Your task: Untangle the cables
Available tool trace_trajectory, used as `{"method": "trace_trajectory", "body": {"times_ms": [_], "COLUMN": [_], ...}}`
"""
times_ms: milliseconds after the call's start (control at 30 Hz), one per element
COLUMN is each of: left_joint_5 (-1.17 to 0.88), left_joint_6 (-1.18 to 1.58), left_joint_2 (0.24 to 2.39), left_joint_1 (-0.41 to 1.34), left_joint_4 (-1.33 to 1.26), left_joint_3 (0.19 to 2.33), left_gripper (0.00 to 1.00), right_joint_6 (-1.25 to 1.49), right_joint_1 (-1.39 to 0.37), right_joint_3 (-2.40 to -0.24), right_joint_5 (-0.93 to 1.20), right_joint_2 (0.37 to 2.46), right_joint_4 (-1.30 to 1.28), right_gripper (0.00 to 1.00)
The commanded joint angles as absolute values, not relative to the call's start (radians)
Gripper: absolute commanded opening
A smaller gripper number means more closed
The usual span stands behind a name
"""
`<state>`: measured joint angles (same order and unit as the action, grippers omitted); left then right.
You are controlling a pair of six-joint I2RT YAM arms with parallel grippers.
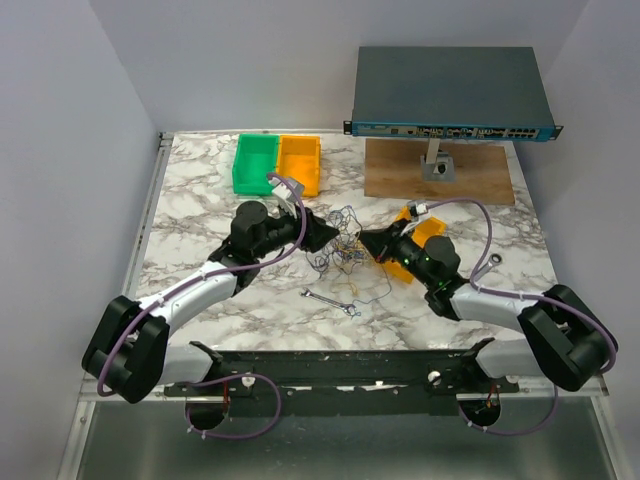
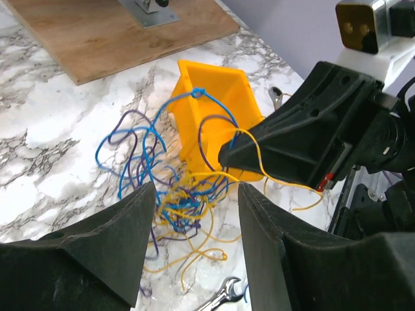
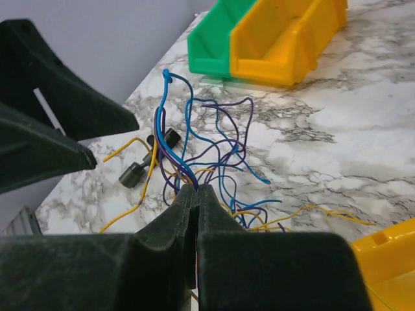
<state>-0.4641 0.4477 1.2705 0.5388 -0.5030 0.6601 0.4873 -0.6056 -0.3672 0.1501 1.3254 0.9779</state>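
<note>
Cables [image 3: 187, 175] in blue, yellow and purple are pinched in the right gripper [image 3: 196, 191], its two fingers squeezed tight together on them. The left gripper [image 2: 194, 194] faces it with its fingers wide apart. The tangle sits on the table [image 1: 200, 200] between both. A yellow bin [image 2: 214, 97] stands just right of the tangle. A green bin [image 1: 257, 163] and a second yellow bin [image 1: 299, 163] touch side by side far back. A wrench [image 1: 330, 301] lies nearer.

The left gripper [image 2: 196, 189] holds its jaws apart. Just beyond, the cables [image 2: 174, 204] lie tangled; the right gripper [image 2: 225, 153] pinches several strands.
</note>
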Motion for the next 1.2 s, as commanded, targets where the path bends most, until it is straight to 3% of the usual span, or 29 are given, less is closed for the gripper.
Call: {"method": "trace_trajectory", "body": {"times_ms": [0, 267, 667, 833, 933, 1000, 1067, 1100, 1167], "left_joint_5": [-0.433, -0.435, -0.457, -0.491, -0.487, -0.517, -0.559, -0.578, -0.611], "left_joint_6": [0.433, 0.430, 0.454, 0.481, 0.494, 0.503, 0.521, 0.528, 0.540], "left_joint_2": [1.261, 1.248, 1.321, 1.383, 1.413, 1.442, 1.471, 1.486, 1.505], "left_joint_1": [0.543, 0.542, 0.543, 0.543, 0.542, 0.543, 0.543, 0.543, 0.543], "left_joint_4": [-0.497, -0.515, -0.500, -0.489, -0.487, -0.469, -0.487, -0.494, -0.503], "left_joint_3": [0.663, 0.649, 0.690, 0.727, 0.739, 0.763, 0.776, 0.784, 0.796], "left_gripper": [0.56, 0.56, 0.57, 0.62, 0.72, 0.71, 0.65, 0.56, 0.16], "right_joint_6": [0.598, 0.641, 0.701, 0.753, 0.769, 0.776, 0.776, 0.774, 0.762], "right_joint_1": [-0.608, -0.607, -0.607, -0.607, -0.607, -0.607, -0.608, -0.608, -0.607], "right_joint_3": [-0.475, -0.604, -0.600, -0.569, -0.549, -0.539, -0.539, -0.541, -0.541], "right_joint_5": [0.004, -0.092, 0.065, 0.165, 0.244, 0.269, 0.272, 0.264, 0.221], "right_joint_2": [1.279, 1.220, 1.173, 1.172, 1.180, 1.186, 1.186, 1.181, 1.168], "right_joint_4": [0.800, 0.614, 0.611, 0.691, 0.761, 0.791, 0.796, 0.790, 0.771], "right_gripper": [0.01, 0.01, 0.01, 0.01, 0.01, 0.01, 0.01, 0.01, 0.01]}}
